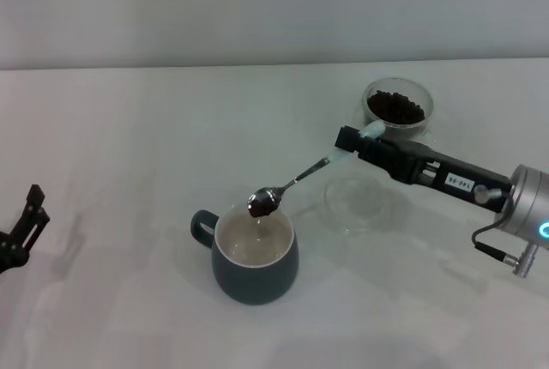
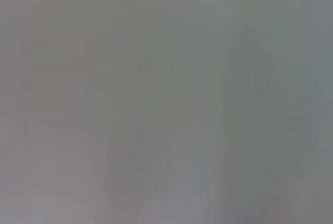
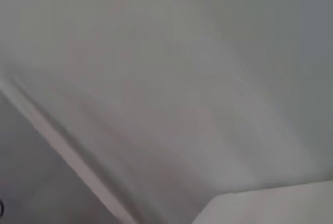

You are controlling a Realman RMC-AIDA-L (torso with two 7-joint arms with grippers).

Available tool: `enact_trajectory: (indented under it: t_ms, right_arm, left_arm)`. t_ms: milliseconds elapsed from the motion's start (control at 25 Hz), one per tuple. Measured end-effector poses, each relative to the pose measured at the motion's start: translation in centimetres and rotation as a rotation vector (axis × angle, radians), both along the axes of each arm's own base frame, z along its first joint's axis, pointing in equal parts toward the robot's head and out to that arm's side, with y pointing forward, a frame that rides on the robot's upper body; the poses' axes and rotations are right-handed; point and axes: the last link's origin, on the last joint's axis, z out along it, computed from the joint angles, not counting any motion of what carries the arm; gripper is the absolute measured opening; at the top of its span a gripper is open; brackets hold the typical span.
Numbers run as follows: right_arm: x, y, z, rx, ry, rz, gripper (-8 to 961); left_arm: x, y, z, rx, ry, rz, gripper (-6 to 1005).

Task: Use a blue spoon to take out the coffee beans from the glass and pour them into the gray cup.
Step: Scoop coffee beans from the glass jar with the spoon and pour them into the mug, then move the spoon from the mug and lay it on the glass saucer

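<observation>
In the head view my right gripper (image 1: 355, 143) is shut on the pale blue handle of the blue spoon (image 1: 296, 182). The spoon's metal bowl holds dark coffee beans (image 1: 260, 204) and hangs just over the far rim of the gray cup (image 1: 255, 257), whose cream inside shows no beans. The glass (image 1: 397, 106) with more coffee beans (image 1: 395, 108) stands at the back right, behind the gripper. My left gripper (image 1: 21, 232) is parked at the left edge, its fingers spread and empty. Both wrist views show only blurred grey surface.
A flat clear glass dish (image 1: 355, 203) lies on the white table (image 1: 129, 154) to the right of the gray cup, under my right arm. The cup's loop handle (image 1: 202, 227) points left.
</observation>
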Motion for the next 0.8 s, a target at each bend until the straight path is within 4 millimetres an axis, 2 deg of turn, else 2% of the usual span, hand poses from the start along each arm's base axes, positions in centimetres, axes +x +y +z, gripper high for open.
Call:
enact_trajectory:
  t_ms: [280,440,600,640,800]
  right_arm:
    - [-0.7,-0.4,-0.5,0.067,-0.083,0.139,144]
    - [-0.8,-0.5,-0.3,0.095,-0.087,0.161,144]
    - [-0.1,-0.3,1.1,0.149,-0.041,0.101,145]
    - [0.7,-0.3,2.1,0.175,0.0,0.038,145]
    - [2.2,-0.6,3.4,0.189,0.047,-0.059,146]
  left_arm:
    - [0.1,0.0,0.0,0.002,-0.003,0.001,892]
    - [0.0,0.0,0.0,0.003,-0.004,0.001,892]
    - [0.0,0.1,0.0,0.005,-0.004,0.002,892]
    - [0.0,0.1,0.0,0.005,-0.004,0.002,892]
    - [0.0,0.1,0.0,0.005,-0.005,0.002,892]
